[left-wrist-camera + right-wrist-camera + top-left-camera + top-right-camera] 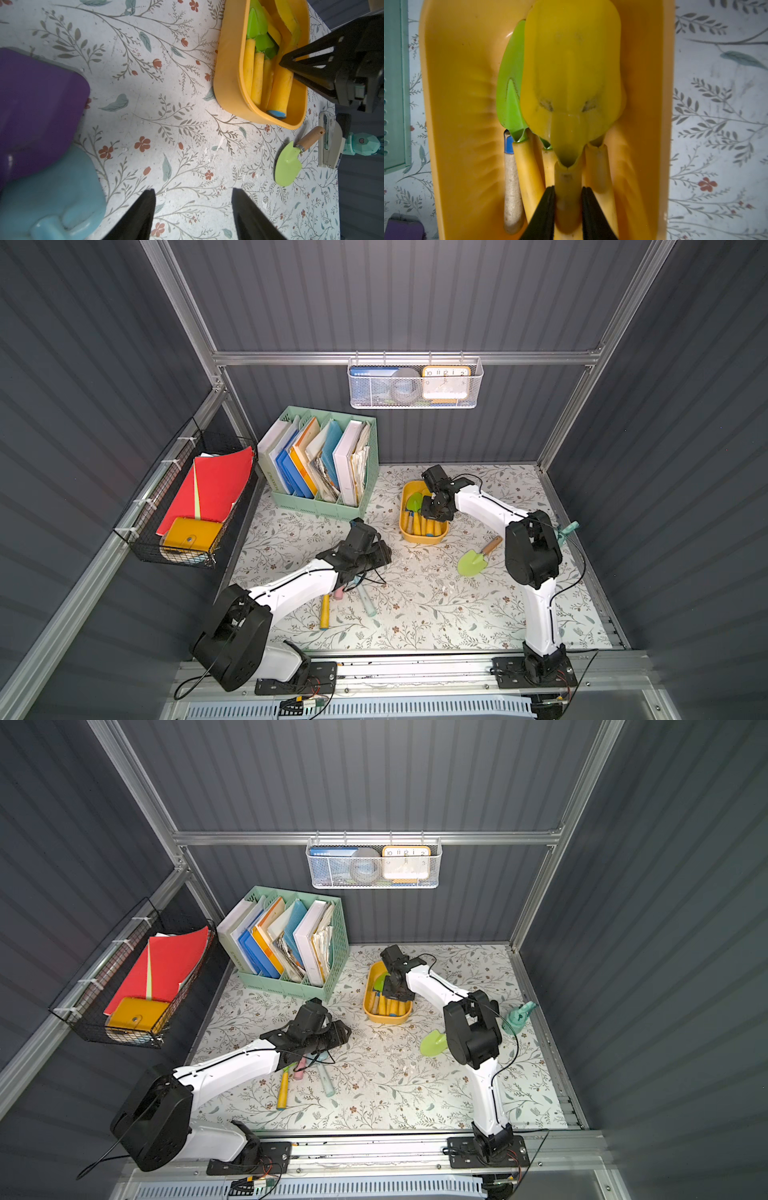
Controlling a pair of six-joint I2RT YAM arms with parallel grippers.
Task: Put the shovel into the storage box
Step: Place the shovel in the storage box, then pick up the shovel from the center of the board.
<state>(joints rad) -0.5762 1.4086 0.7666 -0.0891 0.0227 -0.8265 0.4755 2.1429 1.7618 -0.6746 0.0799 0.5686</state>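
Yellow plastic fills my right wrist view. The right gripper (568, 193) is clamped tight on the handle of a yellow shovel (571, 72), with one finger on each side of it. The shovel's blade sits inside the walls of the storage box (446, 104), lying over a green blade (510, 83) and several yellow handles (529, 176) in there. I can't tell whether it rests on them or hangs just above.

In a top view the box stands towards the back of the flowered table (415, 605), near the mint file holder (328, 506). A wooden-handled green shovel (473, 562) lies flat on the table, near the box's front end but apart from it.

My left gripper (193, 190) hangs above bare table, jaws partly apart and nothing between them.
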